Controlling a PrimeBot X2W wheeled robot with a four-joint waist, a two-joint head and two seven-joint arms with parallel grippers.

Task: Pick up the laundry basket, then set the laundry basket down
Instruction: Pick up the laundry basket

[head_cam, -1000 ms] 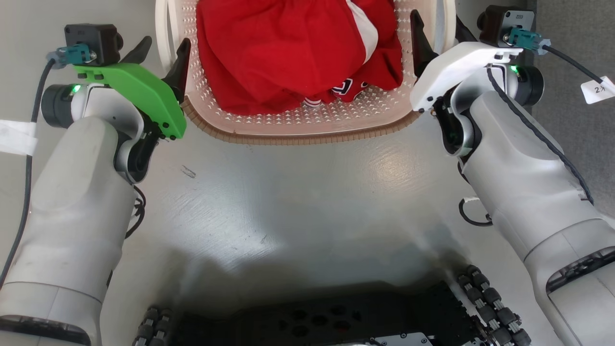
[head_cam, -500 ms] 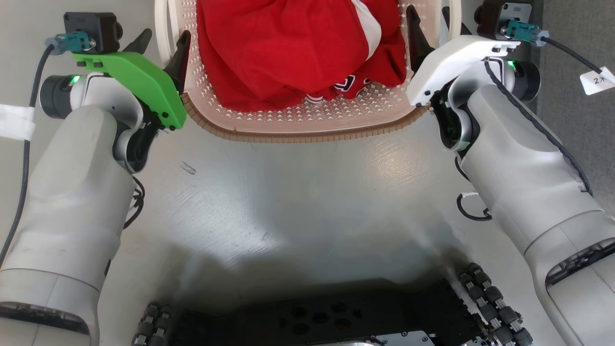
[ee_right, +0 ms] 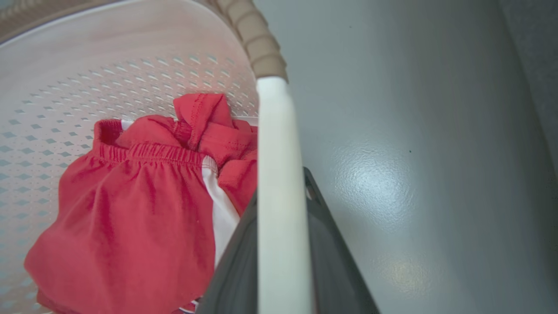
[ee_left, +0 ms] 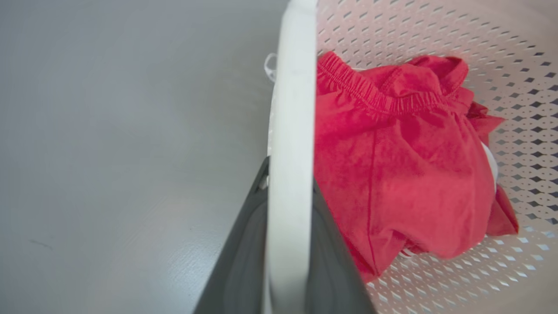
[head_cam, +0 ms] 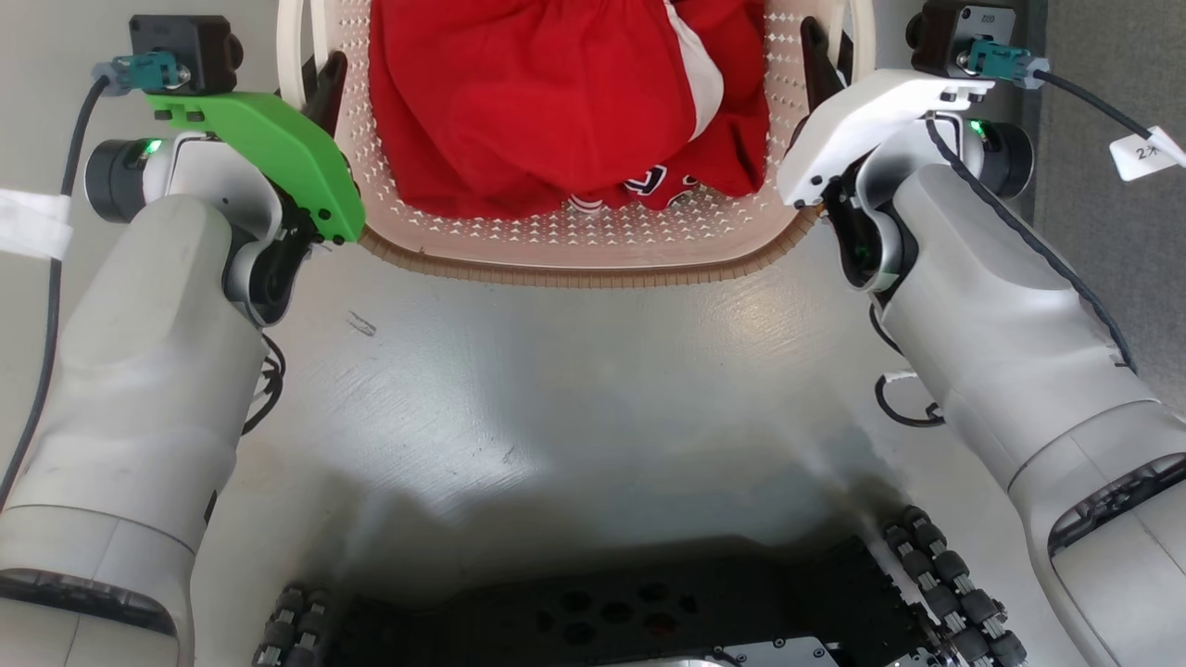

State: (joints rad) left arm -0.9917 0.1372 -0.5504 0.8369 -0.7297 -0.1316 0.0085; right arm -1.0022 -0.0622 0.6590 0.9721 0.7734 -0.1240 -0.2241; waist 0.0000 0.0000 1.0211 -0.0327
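Note:
The laundry basket point(head_cam: 593, 275), cream and perforated with a brown rim, sits at the top of the head view with red clothes point(head_cam: 556, 102) heaped inside. My left gripper point(head_cam: 315, 88) is shut on its white left loop handle point(head_cam: 295, 56). My right gripper point(head_cam: 825, 60) is shut on the right handle point(head_cam: 862, 37). In the left wrist view the handle point(ee_left: 291, 109) runs straight up between the dark fingers point(ee_left: 244, 253) of the left gripper point(ee_left: 290, 183). The right wrist view has the other handle point(ee_right: 279, 174) pinched the same way by the right gripper point(ee_right: 281, 192), beside the brown rim point(ee_right: 261, 48).
Glossy grey floor point(head_cam: 556, 398) lies between the basket and my black wheeled base point(head_cam: 602, 611). A darker carpet strip point(head_cam: 1112, 74) runs along the right edge. White tape point(head_cam: 32, 236) is wrapped around the cable at the left, and a tagged cable point(head_cam: 1144, 153) hangs off my right wrist.
Both grippers, open and straddling the basket's sides a second ago, have slid onto the loop handles and closed. The basket's near rim now sits slightly lower in the head view.

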